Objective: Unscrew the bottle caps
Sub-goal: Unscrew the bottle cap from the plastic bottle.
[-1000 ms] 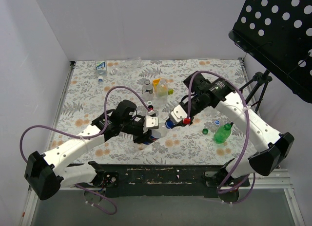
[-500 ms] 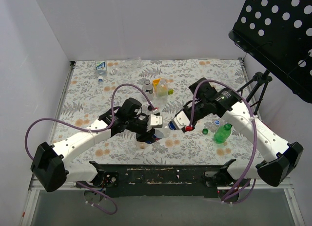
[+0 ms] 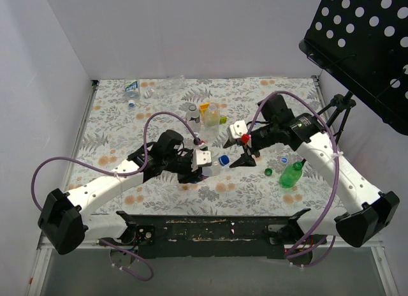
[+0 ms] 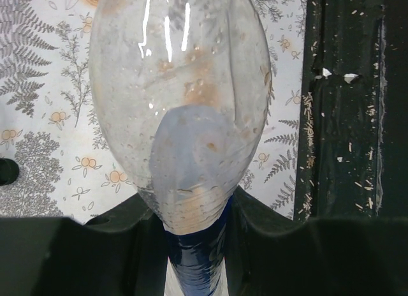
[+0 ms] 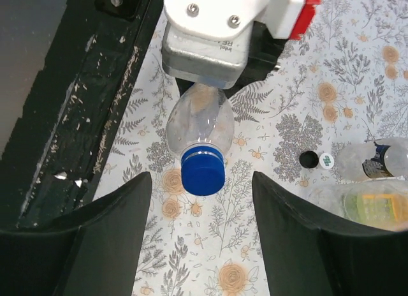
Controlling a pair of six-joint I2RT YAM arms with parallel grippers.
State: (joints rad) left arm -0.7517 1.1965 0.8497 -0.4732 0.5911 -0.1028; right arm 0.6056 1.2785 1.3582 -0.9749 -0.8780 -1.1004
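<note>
My left gripper [image 3: 205,168] is shut on a clear bottle [image 3: 215,164] with a dark blue label, held on its side well above the table. In the left wrist view the bottle [image 4: 178,104] fills the frame, with the jaws [image 4: 192,235] clamped on its labelled part. Its blue cap [image 3: 224,160] is on the neck and faces my right gripper [image 3: 238,154], which is open and a short way off it. In the right wrist view the cap [image 5: 203,170] sits beyond the spread fingers [image 5: 95,245] without touching them.
A green bottle [image 3: 292,175] lies at the right, with loose green [image 3: 268,172] and blue [image 3: 284,160] caps beside it. A yellowish bottle [image 3: 209,114] and a clear bottle [image 3: 192,113] stand mid-table. More bottles [image 3: 132,87] lie far left. A black music stand [image 3: 363,41] overhangs the right.
My right gripper was closed around the blue cap; it has opened and drawn back a little. The cap stays on the bottle. The left gripper shifted slightly right.
</note>
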